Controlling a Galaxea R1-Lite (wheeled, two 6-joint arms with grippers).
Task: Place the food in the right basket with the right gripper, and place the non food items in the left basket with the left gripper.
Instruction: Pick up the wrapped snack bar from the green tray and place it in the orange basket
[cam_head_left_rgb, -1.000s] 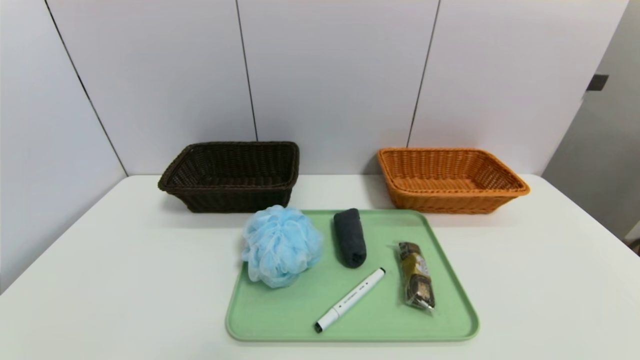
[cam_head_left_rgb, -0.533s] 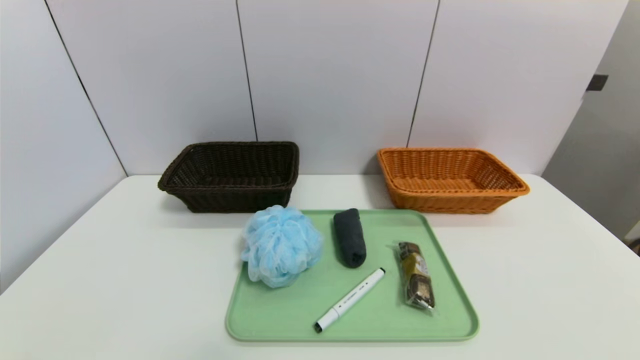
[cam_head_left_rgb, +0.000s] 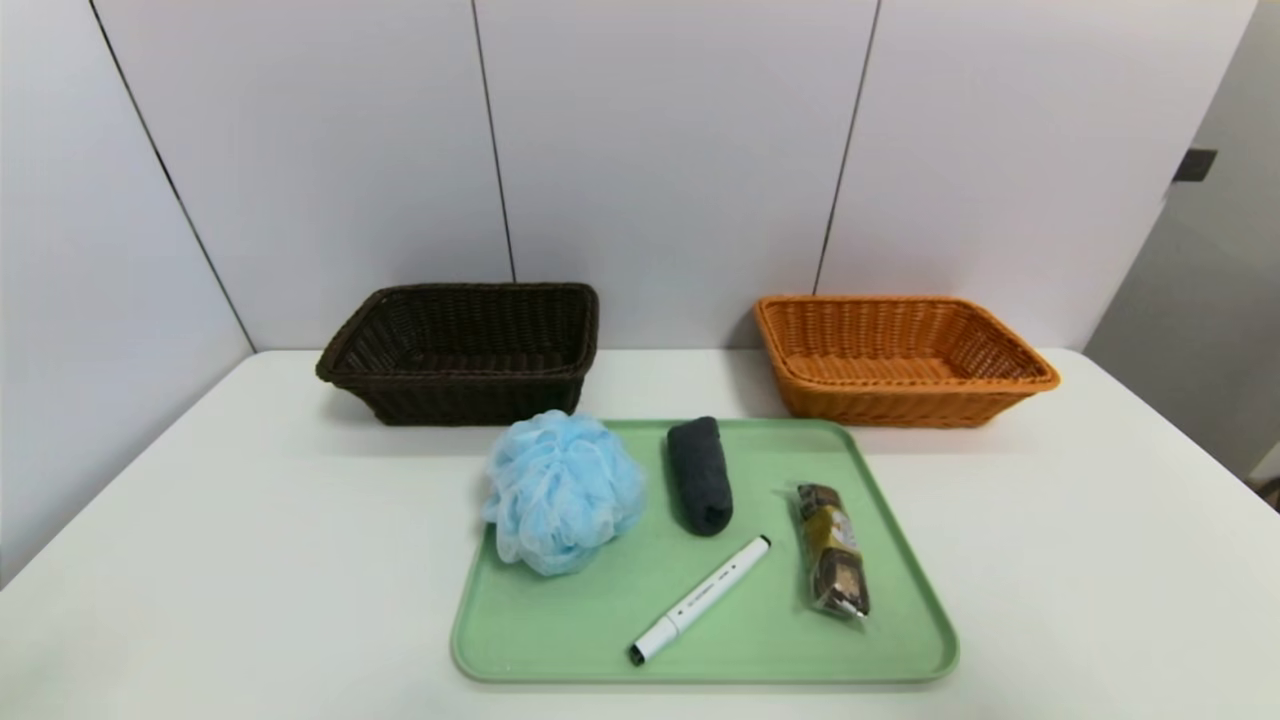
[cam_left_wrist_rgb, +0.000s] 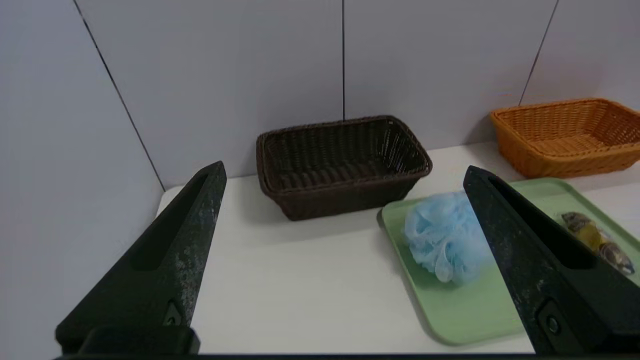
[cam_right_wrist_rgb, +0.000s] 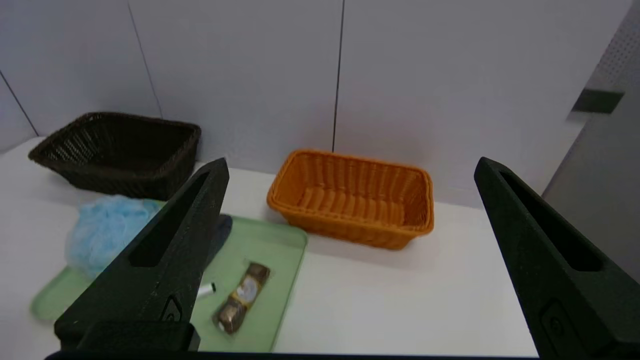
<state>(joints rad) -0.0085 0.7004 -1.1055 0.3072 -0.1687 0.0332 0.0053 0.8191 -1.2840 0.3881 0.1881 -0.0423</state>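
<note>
Green tray (cam_head_left_rgb: 880, 640) on the white bench (cam_head_left_rgb: 250, 560) carries the blue loofah (cam_head_left_rgb: 562, 490), dark cloth roll (cam_head_left_rgb: 699, 474), marker (cam_head_left_rgb: 700, 598) and wrapped snack (cam_head_left_rgb: 832, 563); brown basket (cam_head_left_rgb: 462, 350) far left, orange basket (cam_head_left_rgb: 900, 358) far right; left hand (cam_left_wrist_rgb: 344, 172) and right hand (cam_right_wrist_rgb: 351, 165) gape apart, holding nothing

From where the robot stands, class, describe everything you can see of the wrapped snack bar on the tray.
The wrapped snack bar is a slim, oblong food item in clear crinkly plastic, with brown and gold showing through. It lies flat, sealed and unopened by its look, near the right edge of the green tray, its length running roughly front to back. It rests only on the tray; the white marker lies just beside it without touching. No gripper is touching it.
</note>
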